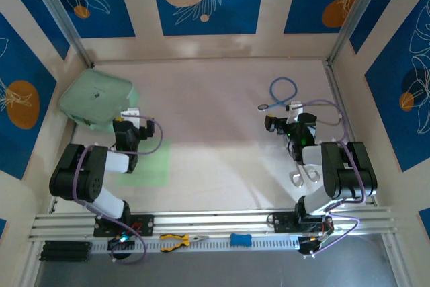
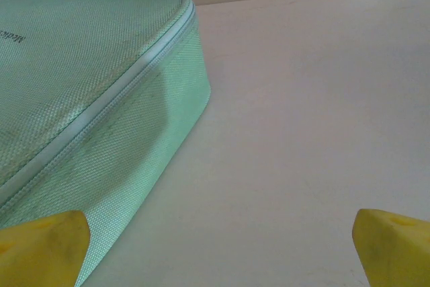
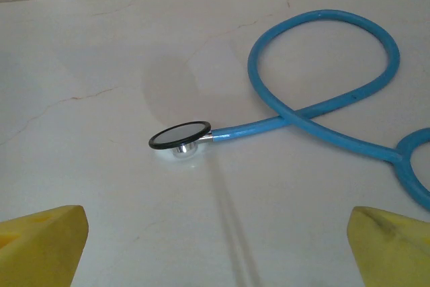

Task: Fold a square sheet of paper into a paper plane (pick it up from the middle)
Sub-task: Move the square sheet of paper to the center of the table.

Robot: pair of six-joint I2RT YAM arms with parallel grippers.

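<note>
One pair of yellow-handled pliers and one small blue object are seen on the rail, nearer than the sheet. One sheet is counted: light green and laid flat on the table. Its left edge is partly hidden by the left arm, and it is touched by neither gripper.

Two grippers are counted. The left gripper is held beyond the sheet, just beside the pouch, with its yellow fingers spread wide apart and nothing between them. The right gripper is held well to the right of the sheet, its fingers likewise spread wide on nothing.

One mint-green pouch is seen beyond the sheet and to its left. Its zip is closed and its contents cannot be told.

One blue stethoscope is laid far to the right of the sheet. Its tube is looped, and its chest piece is rested on the table in front of the right gripper.
</note>
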